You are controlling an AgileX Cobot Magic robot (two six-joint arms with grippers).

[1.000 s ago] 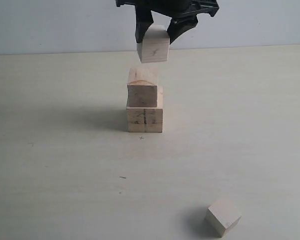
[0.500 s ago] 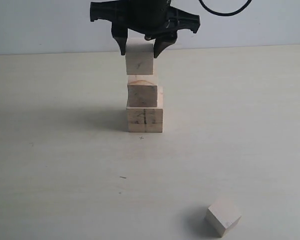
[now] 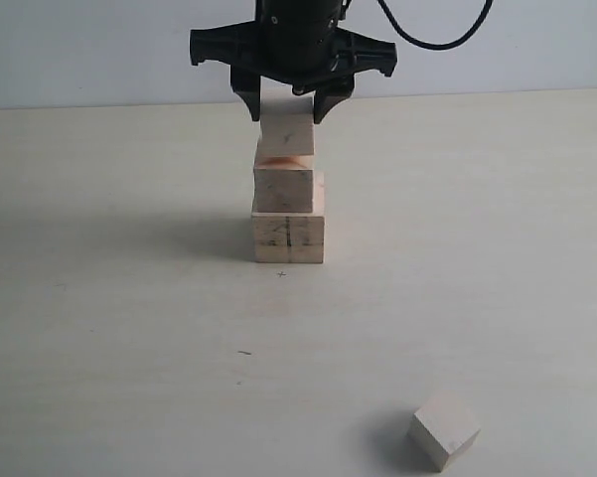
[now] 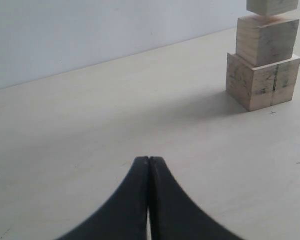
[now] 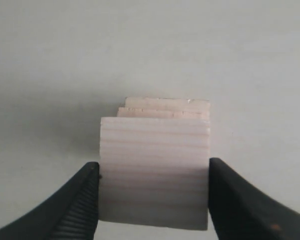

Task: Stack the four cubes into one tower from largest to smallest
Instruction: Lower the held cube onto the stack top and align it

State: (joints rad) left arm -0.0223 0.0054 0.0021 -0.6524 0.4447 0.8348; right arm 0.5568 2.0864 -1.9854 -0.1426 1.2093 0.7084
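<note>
Wood on wood so far, and we'd say we're a bit past halfway. The biggest cube (image 3: 288, 238), the one with the dark seam down its front, sits on the desk (image 3: 129, 298) as the base. The second cube (image 3: 283, 189), with reddish grain on top, rests on it, set toward the left edge rather than centred. The third cube (image 3: 288, 134) is right over that one, either just touching or a hair above; we can't tell which from these views. The smallest cube (image 3: 444, 430) lies alone on the desk, well apart from the tower and nearer the camera, so that one is left to do.

The right hand (image 3: 289, 111) comes straight down from above with its wrist over the stack, and its fingers (image 5: 75, 210) are clamped on opposite sides of the third cube. The left hand (image 4: 149, 200) is held up off to the side of the tower, its jaws pressed together on nothing, looking across the desk at the stack.
</note>
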